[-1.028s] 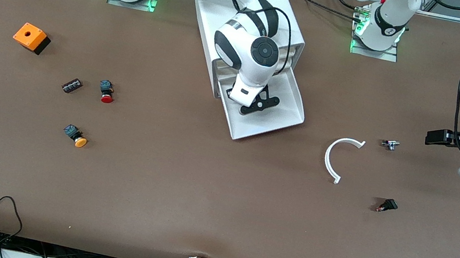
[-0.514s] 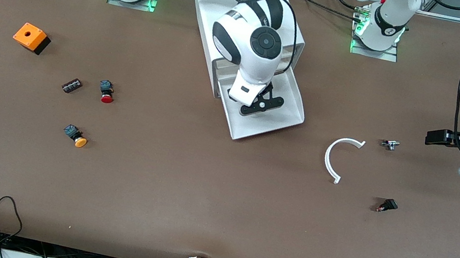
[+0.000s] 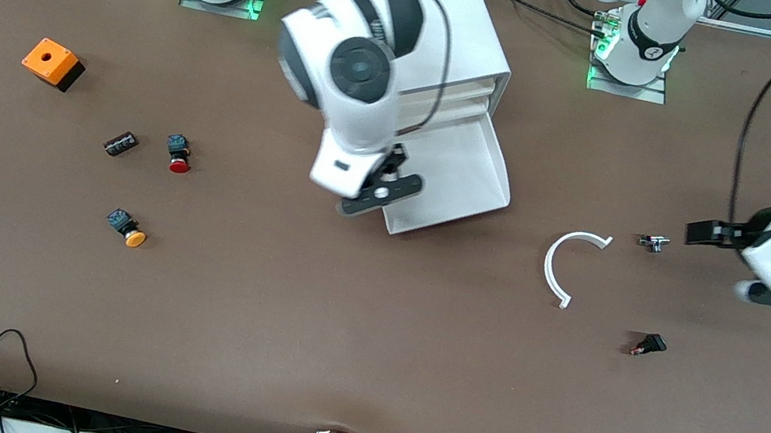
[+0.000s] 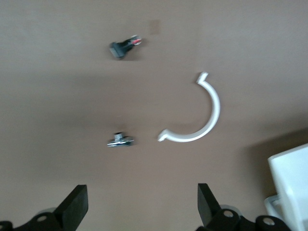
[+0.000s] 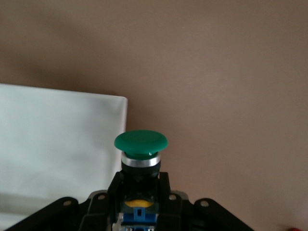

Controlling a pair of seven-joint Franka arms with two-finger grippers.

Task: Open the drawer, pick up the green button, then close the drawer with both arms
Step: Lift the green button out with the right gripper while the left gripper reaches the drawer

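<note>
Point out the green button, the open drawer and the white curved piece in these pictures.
green button (image 5: 141,142): right wrist view, on its round cap.
open drawer (image 3: 462,163): front view, on its bare floor.
white curved piece (image 3: 550,265): front view, on the middle of its arc.

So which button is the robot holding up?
The green-capped button, pinched in the right end effector over the drawer's corner. The red and orange ones lie on the table.

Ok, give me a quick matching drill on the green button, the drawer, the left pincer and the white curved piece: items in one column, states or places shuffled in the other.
1. green button
2. drawer
3. left pincer
4. white curved piece

A. pulled out of the cabinet
B. open, over bare table
C. lying on the table toward the left arm's end
D. gripped in the right pincer

Pairs: 1-D, 2-A, 3-B, 4-C
</note>
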